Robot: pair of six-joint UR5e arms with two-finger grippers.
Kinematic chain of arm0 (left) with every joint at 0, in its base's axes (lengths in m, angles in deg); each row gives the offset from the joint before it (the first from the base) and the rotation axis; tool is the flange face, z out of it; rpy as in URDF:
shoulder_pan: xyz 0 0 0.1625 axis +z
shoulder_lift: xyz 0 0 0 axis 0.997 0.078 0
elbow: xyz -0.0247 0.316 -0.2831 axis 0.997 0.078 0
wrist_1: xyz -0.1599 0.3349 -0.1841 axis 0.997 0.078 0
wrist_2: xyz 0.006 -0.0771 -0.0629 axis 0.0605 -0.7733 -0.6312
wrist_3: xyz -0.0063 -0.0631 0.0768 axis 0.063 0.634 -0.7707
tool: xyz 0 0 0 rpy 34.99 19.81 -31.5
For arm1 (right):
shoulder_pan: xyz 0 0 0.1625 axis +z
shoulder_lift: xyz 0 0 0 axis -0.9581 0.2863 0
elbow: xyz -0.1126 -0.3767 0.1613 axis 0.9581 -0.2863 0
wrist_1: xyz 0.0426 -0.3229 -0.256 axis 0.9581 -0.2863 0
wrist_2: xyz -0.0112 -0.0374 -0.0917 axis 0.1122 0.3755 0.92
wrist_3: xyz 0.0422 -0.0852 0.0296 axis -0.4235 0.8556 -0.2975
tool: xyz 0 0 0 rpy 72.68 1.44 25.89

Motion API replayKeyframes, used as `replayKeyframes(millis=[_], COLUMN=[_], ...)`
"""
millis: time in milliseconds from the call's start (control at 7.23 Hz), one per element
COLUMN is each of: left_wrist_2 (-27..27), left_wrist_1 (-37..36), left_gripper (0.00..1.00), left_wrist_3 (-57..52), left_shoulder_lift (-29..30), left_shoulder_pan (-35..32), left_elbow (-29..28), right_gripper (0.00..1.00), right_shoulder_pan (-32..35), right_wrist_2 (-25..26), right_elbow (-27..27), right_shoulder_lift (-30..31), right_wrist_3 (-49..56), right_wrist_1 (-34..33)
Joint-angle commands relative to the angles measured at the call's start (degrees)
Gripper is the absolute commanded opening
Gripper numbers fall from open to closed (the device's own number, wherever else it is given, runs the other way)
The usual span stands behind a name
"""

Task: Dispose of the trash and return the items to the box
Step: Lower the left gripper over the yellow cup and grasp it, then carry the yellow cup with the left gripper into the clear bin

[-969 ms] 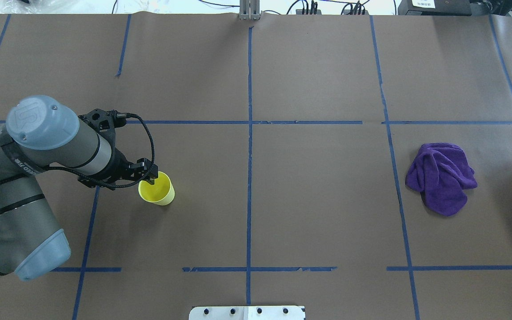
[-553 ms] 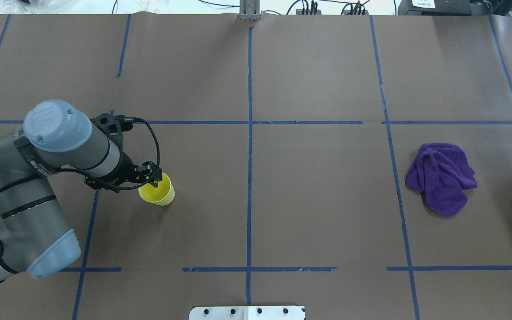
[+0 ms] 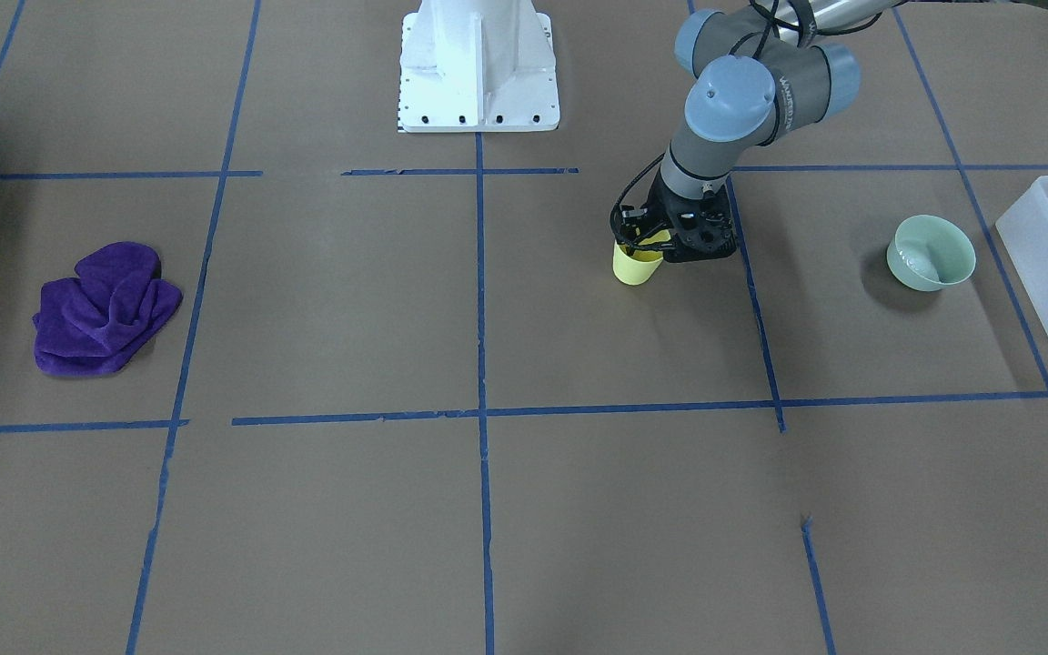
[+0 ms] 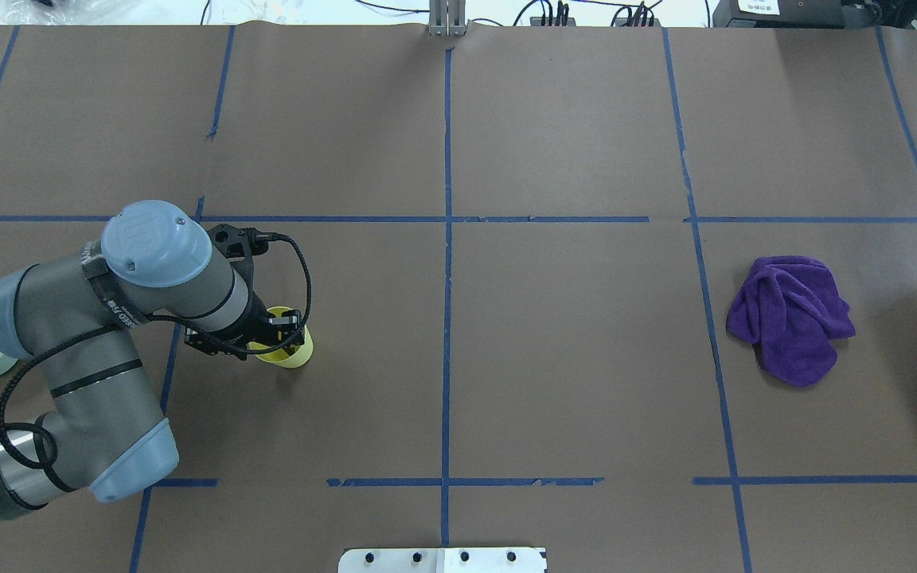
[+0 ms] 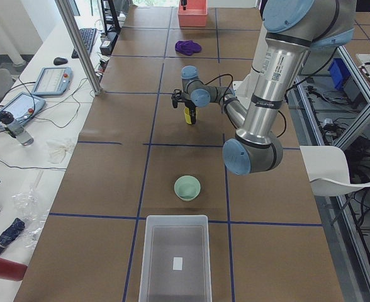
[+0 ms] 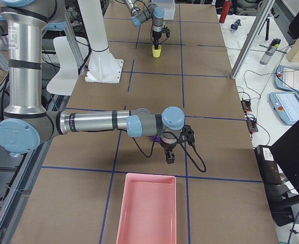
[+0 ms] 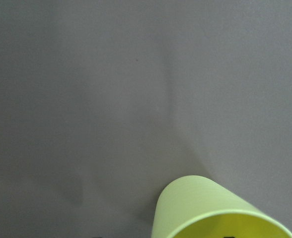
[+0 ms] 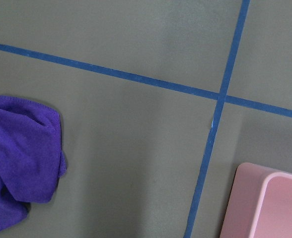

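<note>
Your left gripper (image 4: 282,328) sits right on top of the yellow cup (image 4: 298,355), which stands upright on the table (image 4: 570,358), mouth up, base down, so its long axis is vertical and roughly in line w/ the fingers. The wrist cam shows the cup's rim at the bottom edge w/ a dark tip just inside it, so one finger is prob. inside the mouth and the other outside the wall on the mint bowl's side. I can't tell whether the jaws have closed on that wall or are merely straddling it; the overhead view hides the gap.

The relation that matters: the wall lies between the fingers, so what's needed is a straight pinch, then a vertical lift. A tilt risks tipping a light cup.

The box (image 3: 1033,273) lies further to the robot's left, w/ the mint bowl (image 3: 931,255) between cup and box, so carry high enough to pass over the bowl.

The left arm is the one for both items. Your right gripper (image 6: 170,154) hangs well apart, near the purple cloth (image 3: 104,309) and pink bin (image 6: 145,208); whether its jaws are parted I can't tell.
</note>
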Motion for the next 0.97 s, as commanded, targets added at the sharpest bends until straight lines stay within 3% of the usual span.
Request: replayKeyframes(millis=[0, 277, 415, 553, 692, 830], left_wrist_2=[0.00, 0.09, 0.00, -0.09, -0.09, -0.61], left_wrist_1=[0.01, -0.25, -0.86, -1.91, -3.23, -2.81], left_gripper=[0.00, 0.00, 0.00, 0.00, 0.00, 0.00], left_wrist_3=[-0.25, -0.08, -0.95, -6.35, -15.97, -29.12], left_shoulder_lift=[-0.04, -0.91, -3.18, -5.73, -12.45, -18.61], left_shoulder_pan=[0.09, -1.13, -6.27, -11.98, -16.30, -24.70], left_elbow=[0.45, 6.73, 10.87, 14.22, 18.95, 19.95], right_gripper=[1.00, 1.00, 1.00, 1.00, 1.00, 1.00], right_shoulder_pan=[-0.08, -0.17, -0.17, -0.17, -0.34, -0.52], right_wrist_2=[-0.02, 0.07, 0.07, 0.07, 0.07, -0.02], right_elbow=[0.00, 0.00, 0.00, 0.00, 0.00, 0.09], right_shoulder_lift=[0.00, 0.00, -0.09, -0.09, -0.09, -0.09], right_wrist_3=[0.00, 0.00, 0.00, 0.00, -0.09, -0.09], right_wrist_1=[0.00, 0.00, 0.00, 0.00, 0.00, 0.00])
